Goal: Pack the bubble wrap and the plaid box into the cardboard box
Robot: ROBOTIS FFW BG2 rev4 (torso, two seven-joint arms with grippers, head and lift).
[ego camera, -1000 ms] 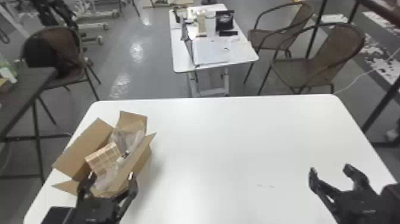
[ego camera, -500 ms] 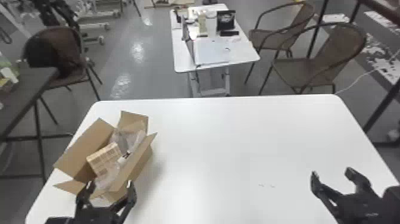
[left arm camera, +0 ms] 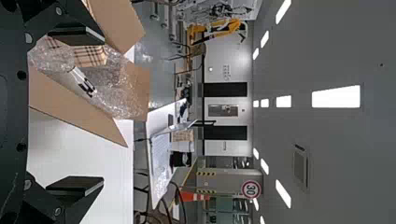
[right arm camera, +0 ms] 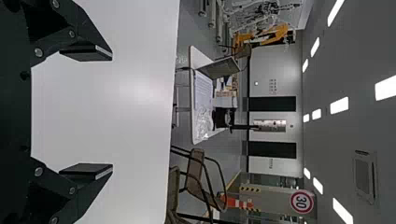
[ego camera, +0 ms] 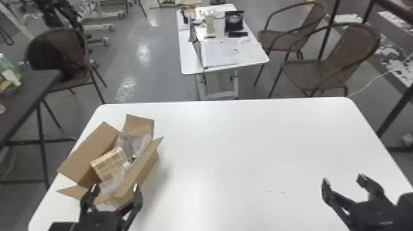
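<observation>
The plaid box [ego camera: 109, 166] leans inside the cardboard box [ego camera: 139, 172], whose long axis runs away rightward (left gripper [ego camera: 115, 187], right gripper [ego camera: 343, 179]: fingers apart).

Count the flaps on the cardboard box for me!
4, all seen in the head view: the left flap, the right flap, the far flap and the near flap, partly behind the left gripper.

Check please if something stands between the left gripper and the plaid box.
Yes. In the head view, the near end of the cardboard box and some bubble wrap inside it lie between the left gripper and the plaid box.
</observation>
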